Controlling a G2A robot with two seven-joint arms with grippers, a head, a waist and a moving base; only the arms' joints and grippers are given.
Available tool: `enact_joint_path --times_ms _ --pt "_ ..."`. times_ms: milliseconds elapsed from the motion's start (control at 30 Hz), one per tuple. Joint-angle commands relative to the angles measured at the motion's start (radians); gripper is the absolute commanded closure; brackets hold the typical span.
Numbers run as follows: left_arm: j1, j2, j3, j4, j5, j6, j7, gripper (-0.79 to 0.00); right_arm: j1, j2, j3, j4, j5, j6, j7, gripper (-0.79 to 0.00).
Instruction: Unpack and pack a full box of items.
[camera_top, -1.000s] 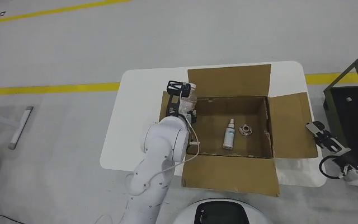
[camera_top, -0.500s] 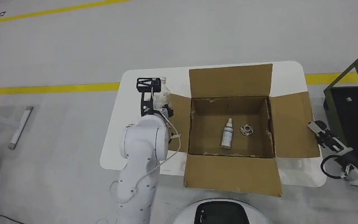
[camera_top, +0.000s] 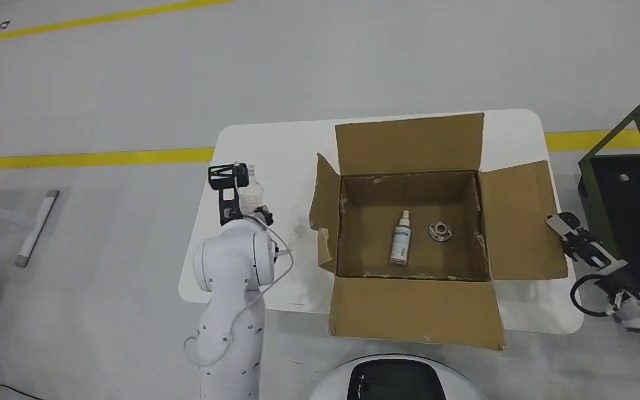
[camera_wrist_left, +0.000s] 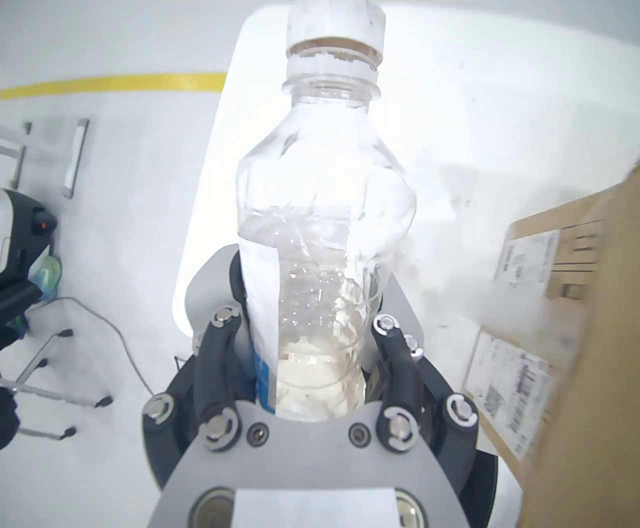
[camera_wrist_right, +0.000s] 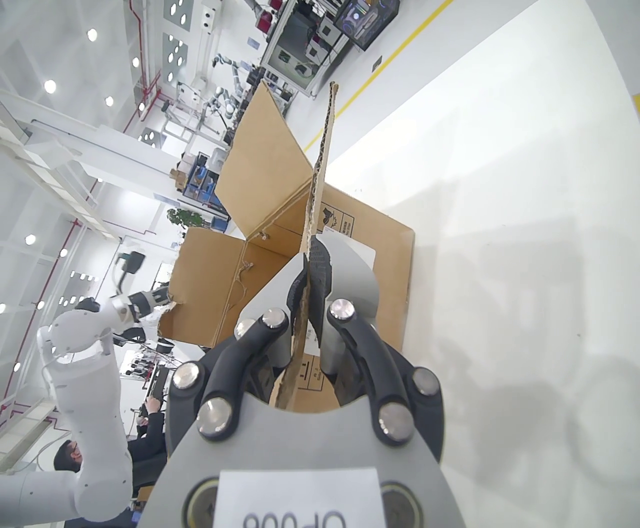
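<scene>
- Top view: the left tool (camera_top: 238, 184) holds the bottle (camera_top: 256, 190) above the tabletop (camera_top: 262, 145), well apart from the box (camera_top: 410, 300). It is best lowered upright and released only once it is seated. Its height above the surface is unclear.
- Left wrist view: the fingers (camera_wrist_left: 218, 350) are clamped on the bottle's lower body, and the base is hidden.
- Right wrist view: the right tool (camera_wrist_right: 312, 285) is pinched on a flap (camera_wrist_right: 322, 165). The box's inside is hidden.

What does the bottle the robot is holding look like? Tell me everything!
The bottle is clear, crinkly plastic with a white cap and a white label strip with some blue. The left tool grips its lower part from both sides, holding it over the white table, apart from the cardboard box.
</scene>
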Motion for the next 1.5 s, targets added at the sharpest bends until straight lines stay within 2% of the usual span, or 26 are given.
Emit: enact_joint_path --times_ms 0,233,533,567,633,667,700,733,767,800,833,933,1000,1033,1067,1367,1400,1433,1467 --pt "0.013 -0.001 0.005 0.054 -0.001 0.002 0.022 0.0 0.001 0.0 0.0 -0.003 -0.005 0.0 0.001 0.0" --pt "0.013 -0.004 -0.004 0.252 -0.018 0.029 0.071 0.0 0.004 0.0 -0.008 0.008 -0.005 0.003 0.005 0.0" --pt "-0.043 -0.011 0.002 0.471 -0.073 0.031 0.146 0.0 0.014 0.002 -0.006 0.014 -0.008 0.004 0.015 0.0" --pt "-0.049 -0.012 0.002 0.492 -0.08 0.035 0.148 -0.025 0.015 0.002 -0.005 0.016 -0.011 0.004 0.016 0.0" --pt "-0.059 -0.014 0.006 0.521 -0.089 0.033 0.153 -0.222 0.02 0.003 -0.004 0.017 -0.015 0.005 0.018 0.0" --pt "-0.063 -0.015 0.007 0.533 -0.096 0.034 0.154 -0.292 0.022 0.003 -0.004 0.019 -0.016 0.005 0.019 0.0" --pt "-0.068 -0.016 0.008 0.544 -0.101 0.035 0.154 -0.579 0.024 0.003 -0.003 0.02 -0.018 0.007 0.019 0.0" --pt "-0.072 -0.016 0.01 0.555 -0.105 0.033 0.152 -0.785 0.026 0.004 -0.003 0.02 -0.02 0.008 0.02 0.0" --pt "-0.078 -0.017 0.01 0.561 -0.108 0.033 0.152 -0.785 0.029 0.004 -0.003 0.021 -0.021 0.009 0.02 0.0" --pt "-0.081 -0.017 0.012 0.565 -0.107 0.035 0.154 -0.785 0.032 0.004 -0.003 0.021 -0.024 0.01 0.022 -0.188" --pt "-0.083 -0.018 0.014 0.568 -0.107 0.037 0.154 -0.785 0.034 0.005 -0.002 0.02 -0.028 0.01 0.024 -0.274" --pt "-0.089 -0.019 0.019 0.568 -0.109 0.036 0.15 -0.785 0.041 0.008 0.006 0.014 -0.052 0.02 0.034 -0.36" --pt "-0.09 -0.02 0.013 0.56 -0.126 0.045 0.142 -0.785 0.05 0.009 0.018 0.002 -0.058 0.036 0.026 -0.68" --pt "-0.089 -0.021 0.016 0.55 -0.124 0.044 0.145 -0.785 0.053 0.009 0.025 -0.006 -0.051 0.038 0.024 -0.773" --pt "-0.085 -0.021 0.017 0.539 -0.124 0.048 0.147 -0.785 0.056 0.01 0.034 -0.016 -0.042 0.04 0.02 -0.785" --pt "-0.038 -0.022 0.044 0.366 -0.084 0.045 0.129 -0.785 0.06 0.014 0.126 -0.182 -0.015 0.028 0.001 -0.77" --pt "-0.034 -0.021 0.043 0.34 -0.074 0.042 0.125 -0.785 0.058 0.014 0.127 -0.211 -0.017 0.019 0.003 -0.388" --pt "-0.027 -0.021 0.043 0.313 -0.066 0.042 0.118 -0.785 0.057 0.014 0.126 -0.234 -0.022 0.013 0.008 -0.283" --pt "-0.022 -0.021 0.043 0.284 -0.06 0.039 0.112 -0.785 0.057 0.015 0.12 -0.264 -0.032 -0.003 0.018 -0.095"
